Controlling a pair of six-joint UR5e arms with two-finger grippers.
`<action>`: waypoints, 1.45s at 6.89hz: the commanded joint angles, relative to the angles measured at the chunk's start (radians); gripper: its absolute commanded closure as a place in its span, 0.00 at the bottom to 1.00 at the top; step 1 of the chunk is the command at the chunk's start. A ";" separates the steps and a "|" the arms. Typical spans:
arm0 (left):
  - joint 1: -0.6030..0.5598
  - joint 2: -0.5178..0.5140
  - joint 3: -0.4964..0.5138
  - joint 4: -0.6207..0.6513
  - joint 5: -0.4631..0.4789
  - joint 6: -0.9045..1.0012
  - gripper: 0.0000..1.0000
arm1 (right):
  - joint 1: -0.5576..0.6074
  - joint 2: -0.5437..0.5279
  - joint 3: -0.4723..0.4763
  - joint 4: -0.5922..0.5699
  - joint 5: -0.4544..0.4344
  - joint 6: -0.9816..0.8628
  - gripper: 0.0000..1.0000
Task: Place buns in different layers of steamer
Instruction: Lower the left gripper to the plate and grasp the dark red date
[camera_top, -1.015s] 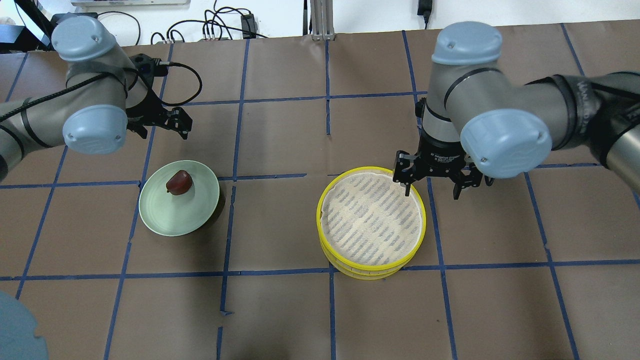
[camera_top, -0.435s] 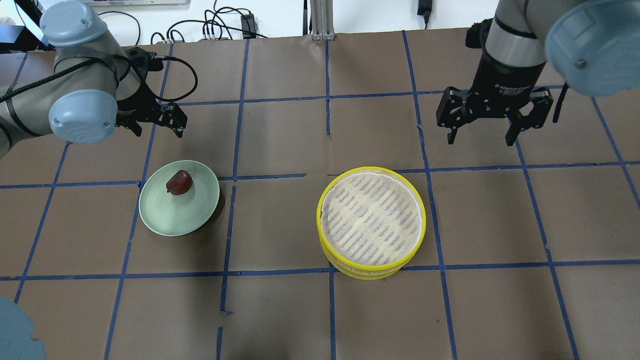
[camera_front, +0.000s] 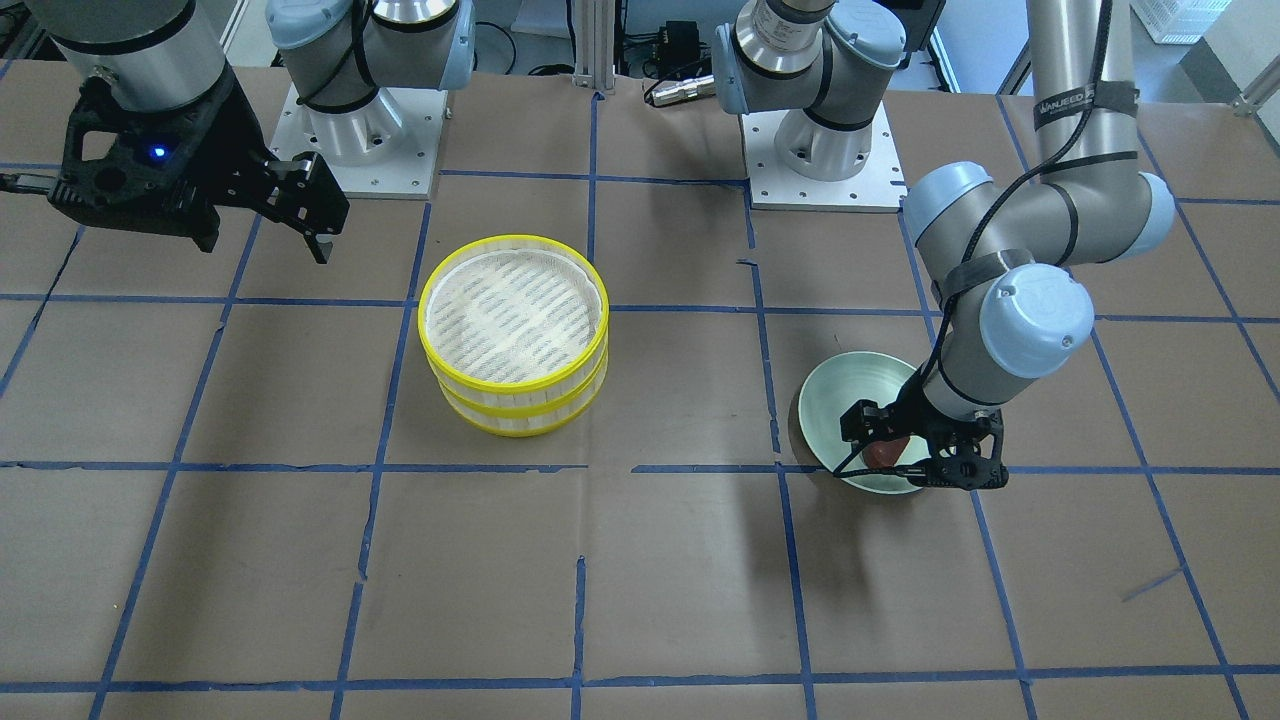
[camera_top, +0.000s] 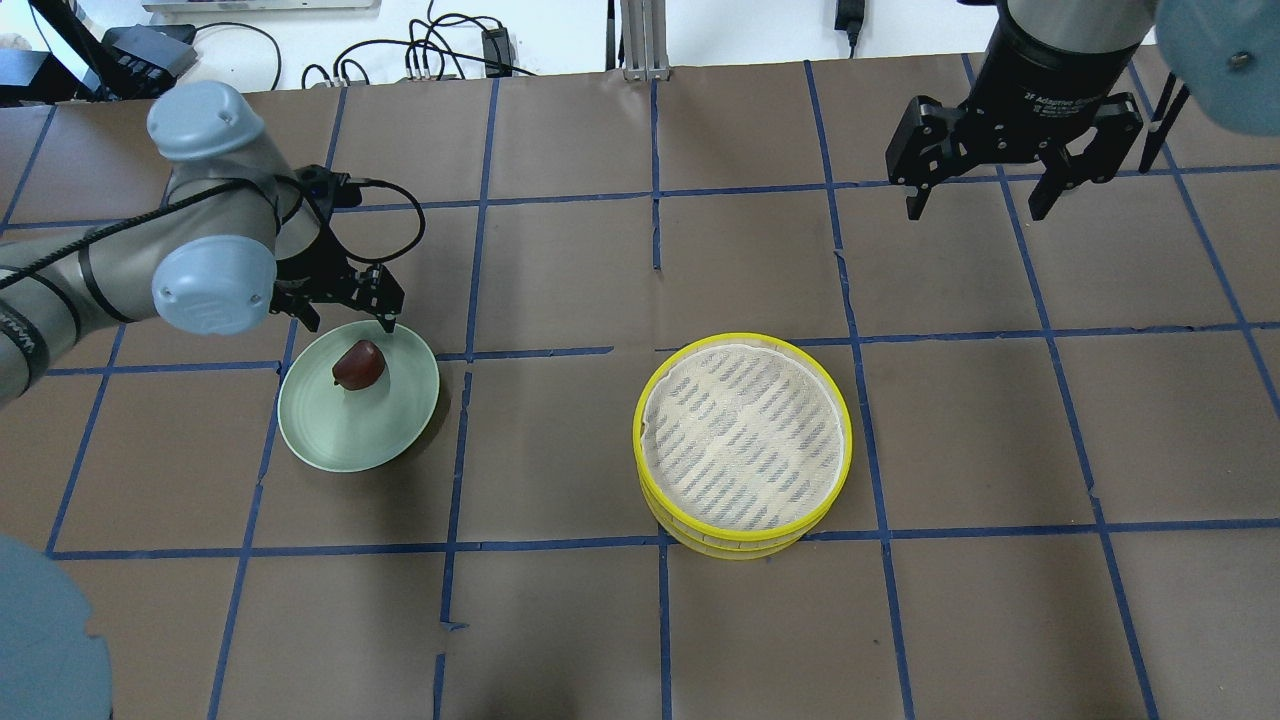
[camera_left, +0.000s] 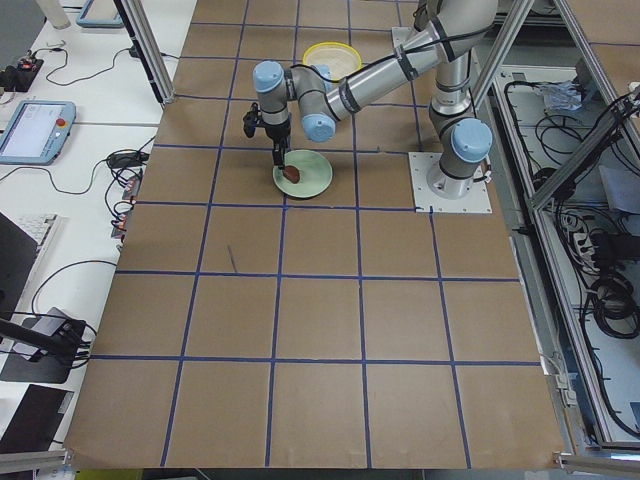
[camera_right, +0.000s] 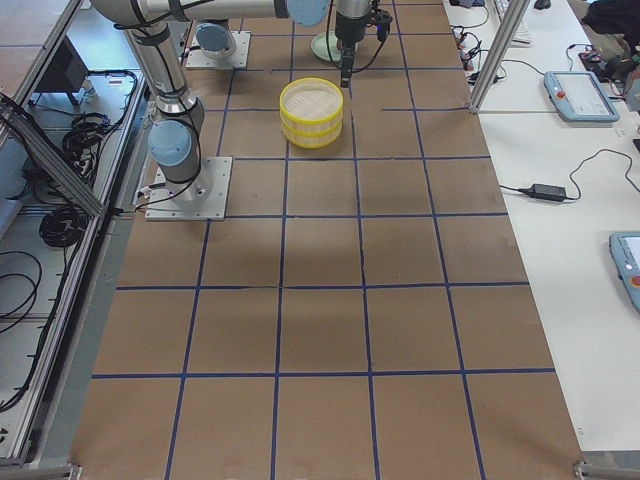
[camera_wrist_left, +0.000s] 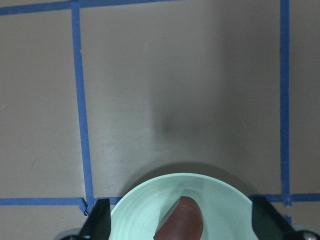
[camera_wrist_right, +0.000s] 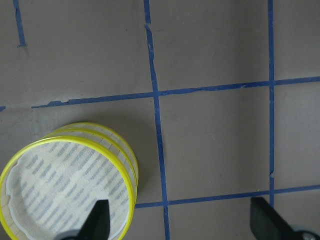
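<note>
The reddish-brown bun (camera_top: 358, 364) lies on the far half of a pale green plate (camera_top: 340, 440). My left gripper (camera_top: 347, 322) is open and hovers over the plate's far edge. In the left wrist view its fingers (camera_wrist_left: 98, 222) straddle the bun (camera_wrist_left: 180, 222) without touching it. The steamer (camera_top: 640, 440) stands as two stacked layers with yellow rims, and the top layer's floor is bare. My right gripper (camera_top: 976, 210) is open and empty, raised beyond the steamer to the far right. The white bun is not in view.
Blue tape lines grid the brown table. Cables lie along the far edge (camera_top: 440, 55). The arm bases (camera_front: 820, 150) stand behind the steamer in the front-facing view. The steamer also shows in the right wrist view (camera_wrist_right: 131, 165).
My right gripper left the steamer's far rim and rose away to the far right. My left gripper moved toward the plate and now hangs over the bun.
</note>
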 joint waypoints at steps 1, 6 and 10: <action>0.003 -0.041 -0.052 0.071 0.015 0.027 0.08 | -0.006 0.001 -0.002 -0.020 -0.001 -0.003 0.00; 0.004 -0.012 -0.041 0.055 0.080 0.018 0.91 | -0.007 0.001 0.001 -0.022 -0.004 -0.002 0.00; -0.115 0.087 0.097 -0.195 0.067 -0.048 0.93 | -0.001 0.001 0.004 -0.022 -0.004 -0.002 0.00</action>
